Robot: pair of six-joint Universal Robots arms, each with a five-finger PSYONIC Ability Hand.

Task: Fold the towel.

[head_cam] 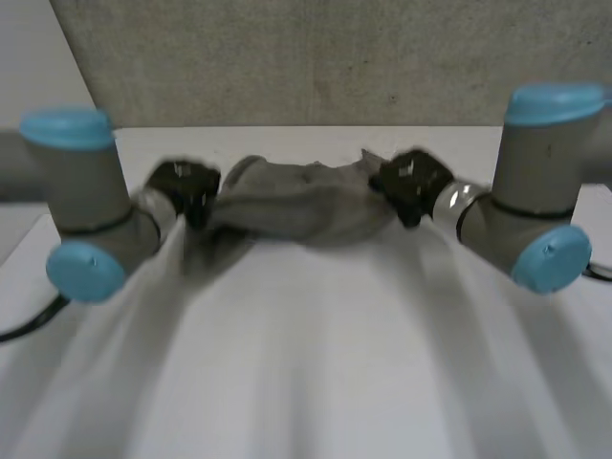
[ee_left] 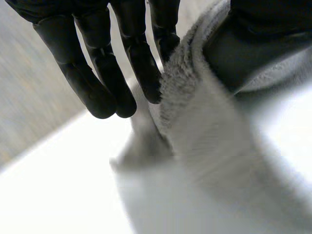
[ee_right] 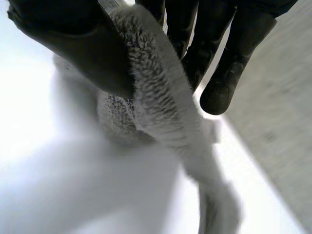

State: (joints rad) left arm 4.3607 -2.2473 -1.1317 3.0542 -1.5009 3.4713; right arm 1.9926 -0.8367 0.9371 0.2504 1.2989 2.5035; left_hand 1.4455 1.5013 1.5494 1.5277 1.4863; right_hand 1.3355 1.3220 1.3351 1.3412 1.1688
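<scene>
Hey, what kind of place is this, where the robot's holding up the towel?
Probably a robotics lab or test bench rather than a home: a bare white table, a plain grey wall behind it, and the robot's left hand and right hand each pinching an end of a grey towel.

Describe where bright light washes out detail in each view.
Head view: white table bright, grey terry towel evenly lit; left wrist view: glare whitens the table below the black left hand; right wrist view: the same below the right hand.

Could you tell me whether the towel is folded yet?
No: the towel sags bunched between left hand and right hand, each pinching an end.
</scene>
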